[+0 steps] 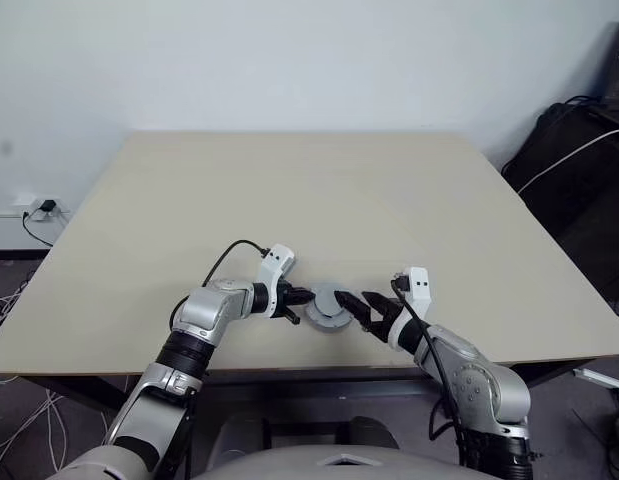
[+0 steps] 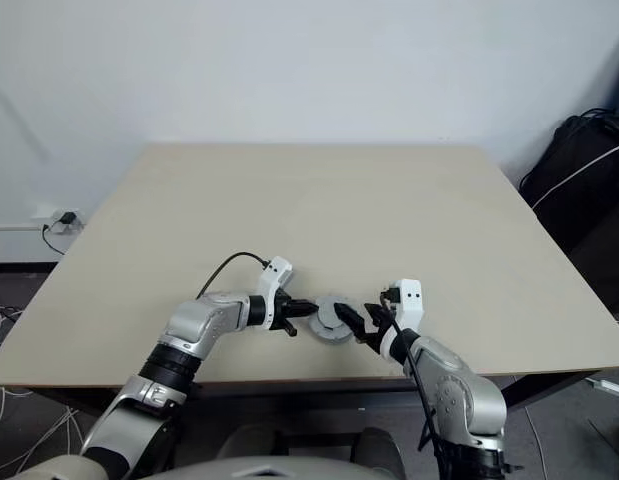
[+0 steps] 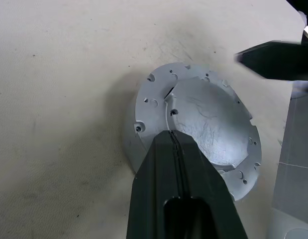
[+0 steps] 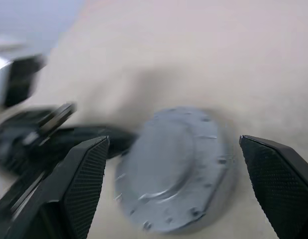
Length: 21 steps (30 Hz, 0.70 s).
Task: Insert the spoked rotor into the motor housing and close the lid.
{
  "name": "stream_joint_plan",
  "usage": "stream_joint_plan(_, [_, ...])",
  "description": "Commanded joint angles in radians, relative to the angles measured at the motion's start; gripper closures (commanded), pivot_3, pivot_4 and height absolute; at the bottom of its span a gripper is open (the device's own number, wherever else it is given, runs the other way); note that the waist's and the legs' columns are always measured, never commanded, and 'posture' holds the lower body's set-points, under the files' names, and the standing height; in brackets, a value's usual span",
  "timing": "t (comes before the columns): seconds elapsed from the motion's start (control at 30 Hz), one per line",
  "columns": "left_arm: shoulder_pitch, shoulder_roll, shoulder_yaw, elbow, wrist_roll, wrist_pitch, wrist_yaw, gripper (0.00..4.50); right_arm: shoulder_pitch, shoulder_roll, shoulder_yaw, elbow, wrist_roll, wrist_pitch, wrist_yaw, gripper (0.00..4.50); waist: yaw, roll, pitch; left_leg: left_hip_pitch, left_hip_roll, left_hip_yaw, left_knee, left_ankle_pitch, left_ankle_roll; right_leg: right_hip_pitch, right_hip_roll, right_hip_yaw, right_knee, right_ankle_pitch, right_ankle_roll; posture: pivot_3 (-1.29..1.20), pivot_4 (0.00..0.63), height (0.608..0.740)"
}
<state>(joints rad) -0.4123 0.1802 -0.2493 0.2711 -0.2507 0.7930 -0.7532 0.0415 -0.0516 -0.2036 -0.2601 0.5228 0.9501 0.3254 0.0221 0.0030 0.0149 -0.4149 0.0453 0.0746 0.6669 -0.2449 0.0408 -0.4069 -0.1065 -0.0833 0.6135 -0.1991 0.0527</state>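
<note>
Left tool [image 1: 307, 296] is clamped tight, both fingers pressed together into one black wedge, and its tip sits on the near-left edge of the lid [image 3: 203, 124], right where the flat flange meets the raised middle – pinning it, not gripping it, as far as the left wrist view lets me judge. Right tool [image 1: 361, 305] is spread wide with nothing between its fingers, hanging just beside the lid on its right, one fingertip close to the rim; whether it touches I cannot tell.

And look at that lid: smooth face up, raised dome in the middle, ring of small holes round the flange, lying flat and square on a round grey body beneath it. That body would be the motor housing [image 3: 131, 144], only a sliver of its side wall peeking out under the flange. No copper windings on view, no spoked rotor lying loose on the tabletop [image 1: 319, 190] – so my read is the rotor is already inside and the lid is on.

What could remain? Perhaps a final seating press or a small twist to line things up, then both tools pulling clear. The assembly sits near the front edge of the tabletop, centred between the two arms
</note>
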Motion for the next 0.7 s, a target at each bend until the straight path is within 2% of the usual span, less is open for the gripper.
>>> stream_joint_plan(0.03, [0.004,-0.012,-0.021,-0.004,0.001,0.003,-0.001,4.5,-0.038,0.026,-0.028,0.045,0.028,0.008,-0.047,0.02,0.0,0.001,0.0,0.0,0.0,0.0,0.0,0.0,0.0,0.0,0.0,0.0,0.0,0.0,0.0,0.0,0.0,0.74])
stream_joint_plan(0.37, [0.022,-0.009,-0.018,-0.02,-0.002,0.01,0.008,4.5,-0.058,0.056,-0.052,0.102,0.116,0.079,-0.048,0.02,-0.003,0.003,-0.001,0.0,0.0,0.0,0.0,0.0,0.0,0.0,0.0,0.001,0.0,0.0,0.0,0.0,0.0,0.74])
stream_joint_plan(0.7, [0.017,-0.017,-0.022,-0.011,-0.003,0.007,0.009,4.5,-0.081,0.115,-0.183,0.205,0.294,0.217,-0.087,0.02,-0.003,0.005,-0.003,0.0,0.0,0.0,0.0,0.0,0.0,0.0,0.001,0.001,0.0,0.0,0.0,0.0,0.0,0.74])
